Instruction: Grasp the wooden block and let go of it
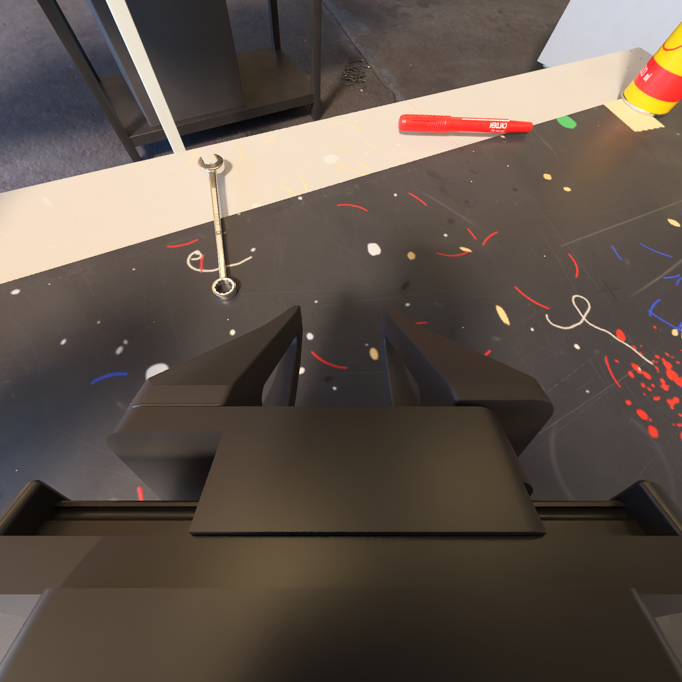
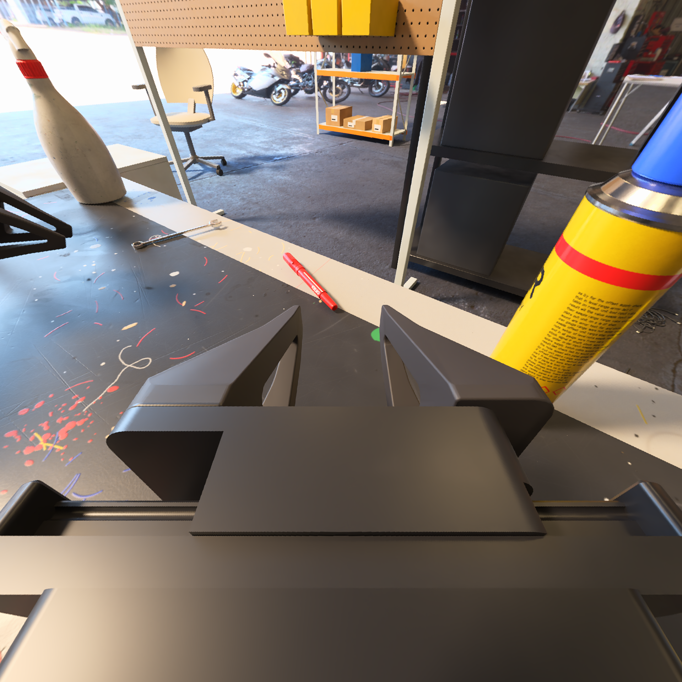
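No wooden block shows in either view. My left gripper (image 1: 341,313) is open and empty above the dark paint-spattered table (image 1: 406,221). My right gripper (image 2: 341,313) is open and empty, low over the same table (image 2: 110,313) near its pale far edge. The other gripper's dark fingers (image 2: 33,230) show at the left edge of the right wrist view.
A silver wrench (image 1: 218,225) (image 2: 176,233) lies across the pale edge strip. A red marker (image 1: 465,124) (image 2: 310,282) lies by that strip. A yellow spray can (image 1: 655,73) (image 2: 590,295) stands at the right. A white bowling pin (image 2: 70,133) stands far left.
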Available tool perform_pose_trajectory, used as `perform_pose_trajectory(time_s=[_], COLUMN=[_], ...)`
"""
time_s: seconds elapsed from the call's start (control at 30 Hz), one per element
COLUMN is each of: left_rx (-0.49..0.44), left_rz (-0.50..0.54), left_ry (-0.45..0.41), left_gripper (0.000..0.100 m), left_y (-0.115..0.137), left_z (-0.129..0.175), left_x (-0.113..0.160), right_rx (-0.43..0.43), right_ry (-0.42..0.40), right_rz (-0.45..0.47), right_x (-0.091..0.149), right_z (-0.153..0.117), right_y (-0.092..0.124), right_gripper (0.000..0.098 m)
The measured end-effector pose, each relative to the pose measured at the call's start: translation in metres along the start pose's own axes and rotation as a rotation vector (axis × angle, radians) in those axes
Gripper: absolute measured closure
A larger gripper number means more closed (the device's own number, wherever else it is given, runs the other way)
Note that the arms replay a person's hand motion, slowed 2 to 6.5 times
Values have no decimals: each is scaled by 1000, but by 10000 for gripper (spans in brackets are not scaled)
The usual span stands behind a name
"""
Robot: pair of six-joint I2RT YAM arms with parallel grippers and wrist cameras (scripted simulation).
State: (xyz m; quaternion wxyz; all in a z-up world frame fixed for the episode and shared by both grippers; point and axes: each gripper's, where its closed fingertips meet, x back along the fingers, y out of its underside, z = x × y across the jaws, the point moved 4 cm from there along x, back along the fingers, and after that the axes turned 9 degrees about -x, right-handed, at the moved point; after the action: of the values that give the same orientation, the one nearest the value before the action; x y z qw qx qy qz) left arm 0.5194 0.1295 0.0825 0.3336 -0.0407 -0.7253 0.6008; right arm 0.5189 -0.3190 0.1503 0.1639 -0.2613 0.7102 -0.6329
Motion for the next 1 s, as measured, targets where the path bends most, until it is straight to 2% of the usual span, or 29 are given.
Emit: perform_pose_trajectory(time_s=[0.17, 0.3, 0.53, 0.7, 1.0], left_rx=[2, 7, 9, 10, 5], left_rz=[0, 0, 0, -3, -9], left_ry=[0, 2, 1, 1, -4], left_gripper=[644, 641, 631, 626, 619], left_y=[0, 0, 0, 1, 1], left_z=[0, 0, -1, -1, -2], left_x=[0, 0, 0, 0, 0], right_rx=[-5, -37, -134, -161, -127], right_ry=[10, -26, -140, -170, -140], right_rz=[3, 29, 177, 254, 241], right_x=[2, 3, 16, 26, 28], right_z=[3, 1, -2, -1, 0], right_y=[-1, -3, -22, -31, -28], right_gripper=[623, 619, 607, 595, 591])
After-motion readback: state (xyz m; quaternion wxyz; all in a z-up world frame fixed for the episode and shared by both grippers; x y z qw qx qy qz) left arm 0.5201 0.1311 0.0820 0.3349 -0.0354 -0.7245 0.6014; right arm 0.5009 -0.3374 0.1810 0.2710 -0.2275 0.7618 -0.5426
